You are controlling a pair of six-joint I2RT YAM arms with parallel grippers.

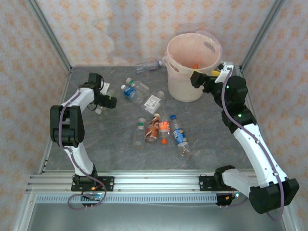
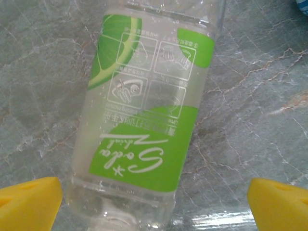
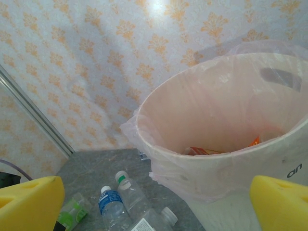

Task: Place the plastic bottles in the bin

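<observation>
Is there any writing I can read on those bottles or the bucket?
"Soda": white script, upside down in the left wrist view, on the green-labelled bottle.
Smaller script beside it and the print by its pictograms: too blurred to read.
"an": dark letters cut off at the picture's edge, on the bin.
Labels on the other bottles: too small to read.

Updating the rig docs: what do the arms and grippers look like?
Left arm and right arm: white links, black joints, thin purplish cable along each; green lights on the right. Left gripper and right gripper: black bodies, yellow pads.
</observation>
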